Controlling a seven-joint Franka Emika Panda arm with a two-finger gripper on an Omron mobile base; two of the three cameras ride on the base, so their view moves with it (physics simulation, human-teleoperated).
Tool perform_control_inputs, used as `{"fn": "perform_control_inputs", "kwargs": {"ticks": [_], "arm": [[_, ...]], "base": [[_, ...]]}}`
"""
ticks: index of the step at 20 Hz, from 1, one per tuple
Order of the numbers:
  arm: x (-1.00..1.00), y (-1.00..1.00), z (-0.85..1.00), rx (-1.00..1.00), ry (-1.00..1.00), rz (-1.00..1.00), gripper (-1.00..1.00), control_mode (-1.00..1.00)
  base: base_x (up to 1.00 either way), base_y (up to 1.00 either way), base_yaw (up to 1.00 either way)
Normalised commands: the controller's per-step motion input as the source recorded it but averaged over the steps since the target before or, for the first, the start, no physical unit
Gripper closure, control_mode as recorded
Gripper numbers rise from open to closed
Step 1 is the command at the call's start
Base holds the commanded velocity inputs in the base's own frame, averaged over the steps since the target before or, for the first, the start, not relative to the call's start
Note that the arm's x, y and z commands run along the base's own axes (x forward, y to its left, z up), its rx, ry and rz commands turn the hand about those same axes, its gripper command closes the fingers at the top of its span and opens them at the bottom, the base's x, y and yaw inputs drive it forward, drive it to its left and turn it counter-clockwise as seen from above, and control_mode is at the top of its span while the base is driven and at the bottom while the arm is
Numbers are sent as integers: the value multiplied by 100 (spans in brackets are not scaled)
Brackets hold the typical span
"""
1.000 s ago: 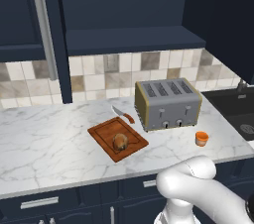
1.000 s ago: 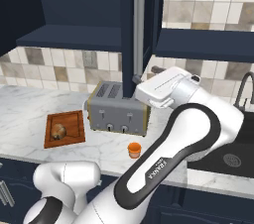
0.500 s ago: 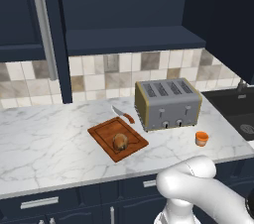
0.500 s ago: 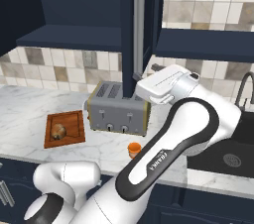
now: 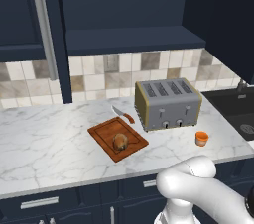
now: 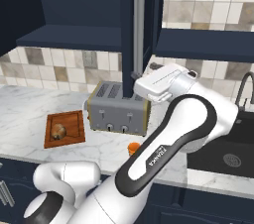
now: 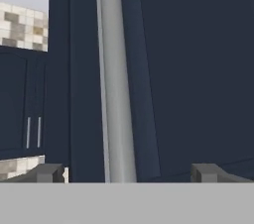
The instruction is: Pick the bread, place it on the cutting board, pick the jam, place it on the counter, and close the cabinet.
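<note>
The bread lies on the cutting board, also seen from the right as bread on the board. On the counter, just in front of the toaster's right end, stands the orange jam. The cabinet door stands open, edge-on, with its silver handle. My gripper is raised beside that door's lower end. In the hand view the handle runs upright between my open gripper's tips, which hold nothing.
A silver toaster stands right of the board, with a knife lying behind the board. A dark sink with a faucet is at the right. Another open cabinet door hangs at the left.
My hand has crept slightly to the left toward the cabinet door handle. The bread, the jam and the door have not moved.
</note>
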Motion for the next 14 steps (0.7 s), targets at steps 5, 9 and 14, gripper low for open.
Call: {"fn": "perform_control_inputs", "kwargs": {"ticks": [5,9,14], "arm": [[8,23,0,0,1,0,-100,-100],[7,19,0,0,0,0,-100,-100],[10,21,0,0,0,0,-100,-100]], "base": [[0,0,0],[0,0,0],[0,0,0]]}}
